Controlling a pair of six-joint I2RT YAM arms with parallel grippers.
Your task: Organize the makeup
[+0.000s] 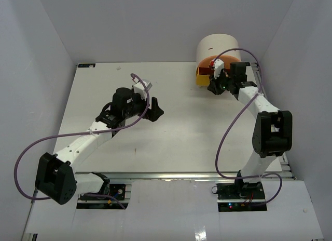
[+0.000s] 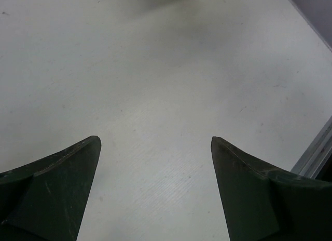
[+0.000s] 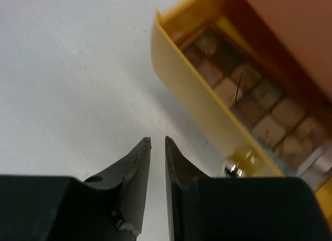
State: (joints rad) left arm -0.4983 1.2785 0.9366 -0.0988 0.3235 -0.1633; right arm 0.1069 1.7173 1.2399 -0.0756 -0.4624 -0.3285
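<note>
Right gripper (image 3: 157, 140) is at the upper right of the overhead view, just beside the front of the open yellow drawer (image 3: 193, 98) in the round drawer unit (image 1: 220, 43). Jaws nearly closed, with a thin slit between them and nothing in it. Left gripper (image 2: 155, 141) hangs over bare table (image 1: 181, 142) at mid-left, jaws wide, empty.

Makeup: I see 1 brown palette (image 3: 249, 103) lying flat inside the yellow drawer. No other makeup shows on the table in any of the 3 views. What else the unit holds I can't tell.

My read: stowing looks about finished and we're on closing this drawer. Next move: set the pinched fingertips against the drawer front, near the shiny knob (image 3: 236, 165), and push straight toward the unit. Keep the push square, otherwise the drawer may jam or the unit may slide back.
</note>
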